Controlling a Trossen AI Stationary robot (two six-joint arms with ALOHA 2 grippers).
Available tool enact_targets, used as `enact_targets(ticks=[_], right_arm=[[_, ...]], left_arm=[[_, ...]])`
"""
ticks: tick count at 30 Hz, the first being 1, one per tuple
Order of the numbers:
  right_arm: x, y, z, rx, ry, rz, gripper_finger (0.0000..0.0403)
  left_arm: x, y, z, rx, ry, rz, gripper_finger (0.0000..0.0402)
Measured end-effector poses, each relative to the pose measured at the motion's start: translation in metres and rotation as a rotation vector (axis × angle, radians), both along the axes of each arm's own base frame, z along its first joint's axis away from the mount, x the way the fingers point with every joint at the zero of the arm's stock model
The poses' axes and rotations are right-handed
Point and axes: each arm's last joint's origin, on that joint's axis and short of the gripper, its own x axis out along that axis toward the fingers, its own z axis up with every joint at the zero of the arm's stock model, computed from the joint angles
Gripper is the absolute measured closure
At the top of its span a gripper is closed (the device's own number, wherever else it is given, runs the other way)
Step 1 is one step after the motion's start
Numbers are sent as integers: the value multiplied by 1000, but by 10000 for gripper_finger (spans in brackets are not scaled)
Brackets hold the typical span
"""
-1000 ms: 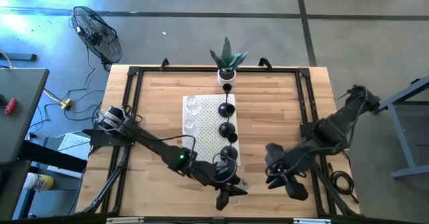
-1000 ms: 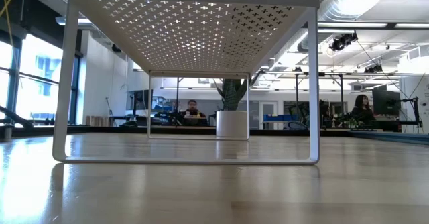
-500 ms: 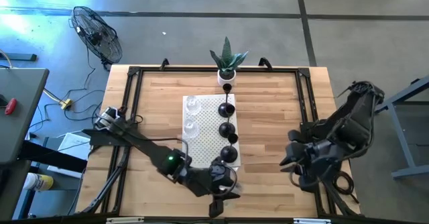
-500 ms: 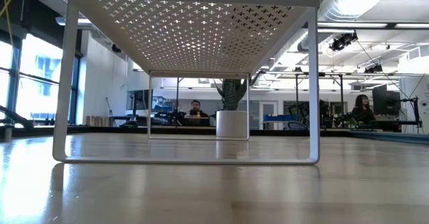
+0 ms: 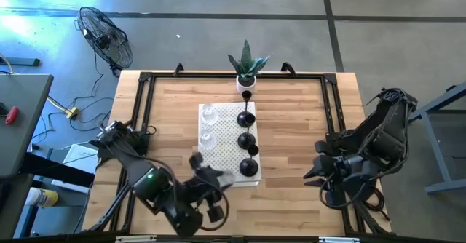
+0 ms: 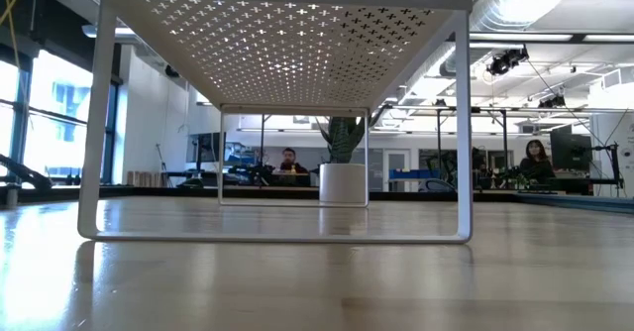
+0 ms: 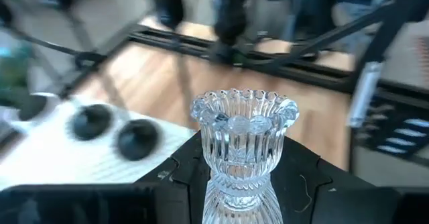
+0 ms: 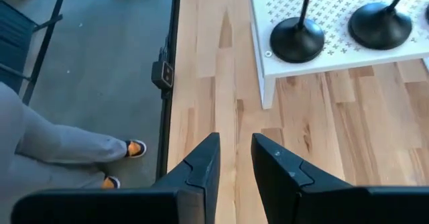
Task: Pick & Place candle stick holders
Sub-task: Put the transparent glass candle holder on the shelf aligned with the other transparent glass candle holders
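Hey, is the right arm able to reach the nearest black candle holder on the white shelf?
Probably yes: the right gripper is empty, and only bare table lies between it and the black holder.

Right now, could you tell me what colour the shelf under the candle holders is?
White shelf, perforated with small crosses; clearest in the right wrist view.

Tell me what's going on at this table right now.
The left tool is holding a clear glass candle holder near the table's front edge. Three black candle stick holders and two more glass holders stand on the white perforated stand. The right tool is empty, its fingers slightly apart, waiting at the table's right side.
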Motion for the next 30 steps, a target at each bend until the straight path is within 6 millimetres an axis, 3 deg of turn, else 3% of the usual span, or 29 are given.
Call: enact_targets(ticks=[5, 14, 20, 25, 30], right_arm=[[-4, 3, 0, -6, -9, 2, 324], [-14, 7, -1, -44, -42, -34, 324], [-16, 9, -1, -43, -55, -44, 324], [-16, 9, -2, -39, -61, -58, 324], [-16, 14, -20, -52, -32, -82, 324]], left_arm=[[-29, 5, 2, 64, 54, 84, 281], [-82, 11, 15, 108, -29, 134, 281], [-111, 38, 30, 128, -116, 152, 281], [-129, 71, 12, 138, -118, 208, 281], [-146, 90, -38, 31, -184, 287, 281]])
